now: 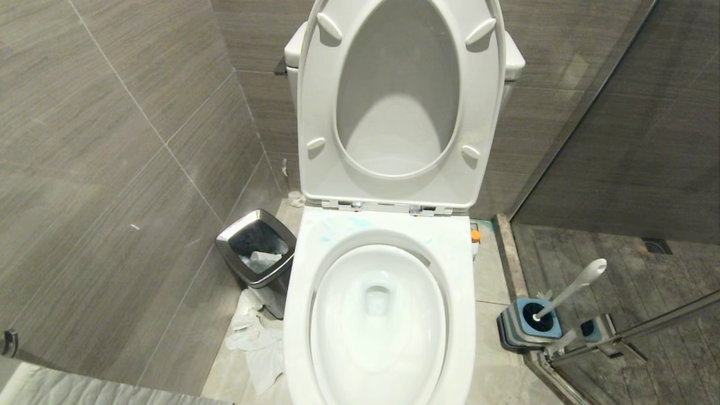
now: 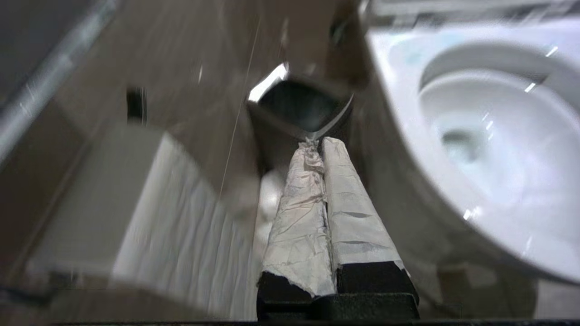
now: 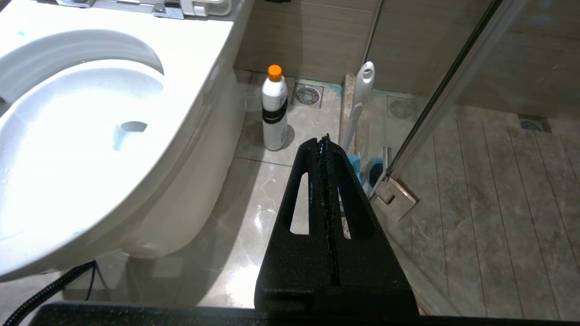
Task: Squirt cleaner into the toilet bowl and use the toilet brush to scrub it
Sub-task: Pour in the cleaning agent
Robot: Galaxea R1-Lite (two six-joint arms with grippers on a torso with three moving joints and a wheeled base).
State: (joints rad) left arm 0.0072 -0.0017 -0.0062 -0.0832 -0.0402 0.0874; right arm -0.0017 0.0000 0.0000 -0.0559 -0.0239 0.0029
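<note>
The white toilet bowl [image 1: 464,292] stands with seat and lid raised. Faint blue-teal cleaner [image 1: 337,228] is smeared on the back of its rim. To its right the toilet brush [image 1: 571,287] leans in a blue-and-grey holder [image 1: 514,329], its bristle head hidden inside. Neither arm shows in the head view. My left gripper [image 2: 317,141], its fingers wrapped in white tape, is shut on nothing between the trash bin [image 2: 299,106] and the toilet bowl [image 2: 408,127]. My right gripper [image 3: 324,139] is shut and empty above the floor, short of the toilet brush [image 3: 360,97].
A white bottle with an orange cap [image 3: 274,108] stands on the floor beside the toilet. A chrome-rimmed black bin [image 1: 256,253] and crumpled tissue [image 1: 256,337] lie to the left. A glass shower door [image 3: 435,108] and its hinge [image 3: 394,197] close off the right.
</note>
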